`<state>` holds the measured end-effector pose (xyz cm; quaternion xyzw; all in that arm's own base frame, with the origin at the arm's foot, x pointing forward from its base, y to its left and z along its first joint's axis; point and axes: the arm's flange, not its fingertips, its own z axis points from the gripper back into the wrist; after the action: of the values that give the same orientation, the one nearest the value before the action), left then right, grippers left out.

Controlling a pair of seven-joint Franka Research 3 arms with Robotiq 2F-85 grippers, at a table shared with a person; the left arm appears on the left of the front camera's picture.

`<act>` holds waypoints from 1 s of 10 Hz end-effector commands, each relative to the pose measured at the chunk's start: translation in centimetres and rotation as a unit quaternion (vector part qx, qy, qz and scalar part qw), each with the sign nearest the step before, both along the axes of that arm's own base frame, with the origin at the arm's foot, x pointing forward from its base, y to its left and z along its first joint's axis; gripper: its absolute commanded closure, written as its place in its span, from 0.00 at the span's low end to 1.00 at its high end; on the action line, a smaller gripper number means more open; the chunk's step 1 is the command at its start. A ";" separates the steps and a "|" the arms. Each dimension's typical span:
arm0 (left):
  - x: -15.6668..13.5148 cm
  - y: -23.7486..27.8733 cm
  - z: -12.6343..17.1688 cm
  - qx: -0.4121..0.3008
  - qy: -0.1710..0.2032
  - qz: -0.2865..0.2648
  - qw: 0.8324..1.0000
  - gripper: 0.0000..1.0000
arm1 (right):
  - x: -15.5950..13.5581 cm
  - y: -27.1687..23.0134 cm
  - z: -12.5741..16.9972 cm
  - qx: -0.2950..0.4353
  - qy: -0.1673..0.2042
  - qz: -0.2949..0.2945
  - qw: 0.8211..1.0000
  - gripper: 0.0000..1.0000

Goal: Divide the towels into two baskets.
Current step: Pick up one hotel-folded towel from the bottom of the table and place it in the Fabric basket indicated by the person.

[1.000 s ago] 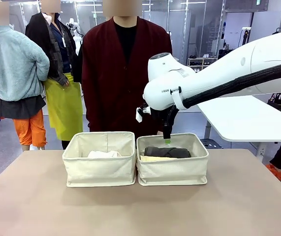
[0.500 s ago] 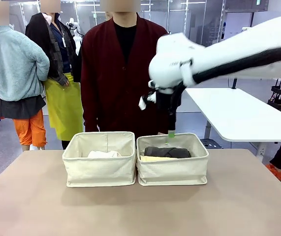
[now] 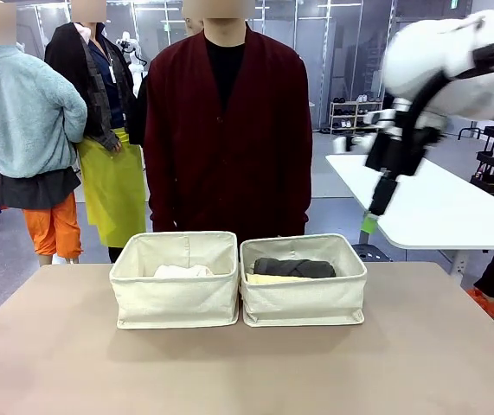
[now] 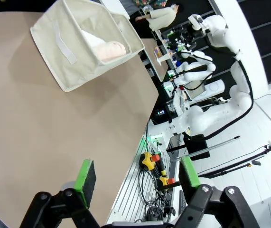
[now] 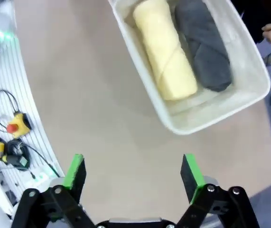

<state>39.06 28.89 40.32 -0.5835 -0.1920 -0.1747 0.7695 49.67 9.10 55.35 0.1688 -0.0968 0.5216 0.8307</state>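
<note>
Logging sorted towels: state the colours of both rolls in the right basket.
Pale yellow towel and dark grey towel; clearest in the right wrist view.

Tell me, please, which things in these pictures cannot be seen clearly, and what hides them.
- Front view: the left basket has a high front wall, hiding all but the top of one pale towel.
- Front view: the right claw is blurred by motion, so its opening is unclear here.
- Left wrist view: the basket is cut by the top edge, leaving one towel end visible.

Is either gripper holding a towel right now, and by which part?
Nothing is held. The left gripper and the right gripper are both open, with no towel between their fingers.
</note>
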 end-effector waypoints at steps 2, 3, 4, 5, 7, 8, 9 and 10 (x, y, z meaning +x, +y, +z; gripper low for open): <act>-0.6 0.0 0.3 -0.002 -0.005 -0.004 1.000 0.11 | -4.3 -8.5 -3.0 0.159 0.037 -0.045 0.986 0.00; -0.6 0.0 0.3 -0.002 -0.005 -0.004 1.000 0.11 | -5.3 -12.2 -4.0 0.196 0.059 -0.087 0.975 0.00; -0.6 0.0 0.3 -0.002 -0.005 -0.004 1.000 0.11 | -6.6 -15.9 -5.1 0.242 0.089 -0.137 0.956 0.00; -0.6 0.0 0.3 -0.002 -0.005 -0.004 1.000 0.11 | -8.4 -19.6 -6.4 0.310 0.110 -0.177 0.928 0.00; -0.6 0.0 0.3 -0.002 -0.005 -0.004 1.000 0.11 | -11.0 -24.0 -9.5 0.389 0.179 -0.239 0.872 0.00; -0.6 0.0 0.3 -0.002 -0.005 -0.004 1.000 0.11 | -12.4 -26.0 -10.9 0.428 0.197 -0.278 0.837 0.00; -0.6 0.0 0.3 -0.002 -0.005 -0.004 1.000 0.11 | -13.6 -27.8 -12.2 0.457 0.207 -0.311 0.807 0.00; -0.6 0.0 0.3 -0.002 -0.005 -0.004 1.000 0.11 | -14.6 -29.0 -13.4 0.473 0.223 -0.333 0.785 0.00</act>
<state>39.07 28.88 40.32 -0.5835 -0.1919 -0.1748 0.7695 35.00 -20.02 41.65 0.5864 -0.1797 0.0973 0.7838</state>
